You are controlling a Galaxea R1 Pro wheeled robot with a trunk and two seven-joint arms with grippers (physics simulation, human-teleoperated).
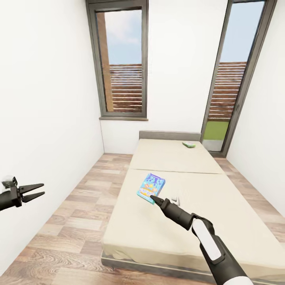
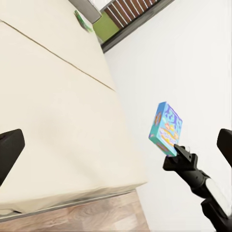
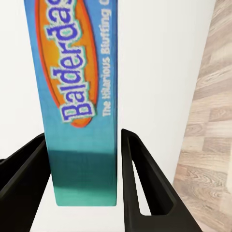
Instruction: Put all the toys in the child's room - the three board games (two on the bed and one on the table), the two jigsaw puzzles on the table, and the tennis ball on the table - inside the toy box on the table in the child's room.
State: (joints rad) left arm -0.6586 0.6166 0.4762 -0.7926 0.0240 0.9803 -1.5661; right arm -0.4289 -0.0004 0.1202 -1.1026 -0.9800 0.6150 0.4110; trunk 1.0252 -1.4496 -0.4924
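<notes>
A flat blue printed cardboard game box (image 1: 151, 187) is pinched by the right gripper (image 1: 157, 200) above the long beige bed (image 1: 221, 206). A green-white game box (image 1: 189, 144) is seen near the grey headboard (image 1: 169, 135). The left gripper (image 1: 33, 191) is spread, held over wood-plank floor (image 1: 71, 221).

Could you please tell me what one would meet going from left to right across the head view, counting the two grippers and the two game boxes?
Left gripper → blue Balderdash game box → right gripper, closed on that box's lower edge → small green game box, far up the bed near the headboard.

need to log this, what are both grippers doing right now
Left gripper: open, holding nothing.
Right gripper: shut on the blue Balderdash board game, lifted above the bed.
</notes>
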